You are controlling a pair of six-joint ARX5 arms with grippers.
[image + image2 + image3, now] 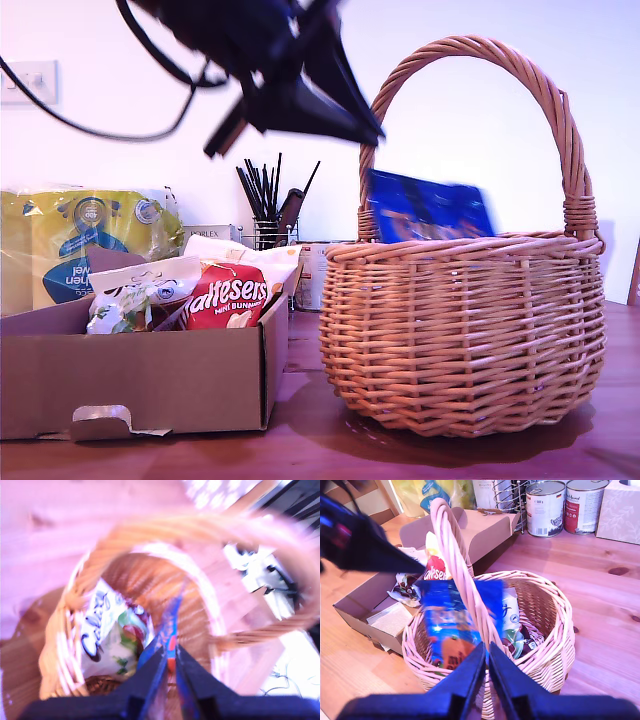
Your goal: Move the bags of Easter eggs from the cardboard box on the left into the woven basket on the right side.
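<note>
Wicker dominates the exterior view: the woven basket (460, 340) stands at that view's right, and the cardboard box (140, 380) sits low at its left. A red Maltesers bag (228, 297) and a white-green bag (125, 305) lie in the box. A yellow kitchen towel pack (80, 240) stands behind. My first gripper (372, 132) hangs above the basket's near rim. A blurred blue bag (430, 210) is just under it, its lower part already below the rim.

First wrist view, looking down into the basket (65, 645): my first gripper (170, 652) has let go of the thin edge of the blue bag (172, 620). A white Galaxy bag (97, 625) rests inside, against the wall.

Second wrist view: my second gripper (486, 650) hovers above the basket with jaws drawn together and nothing between them. The blue bag (450, 625) is beside the arched handle (455, 565), its top corner just under my first gripper (420, 572).

To finish this step well, I should probably move my first gripper away. I should keep the gripper clear of the handle.
</note>
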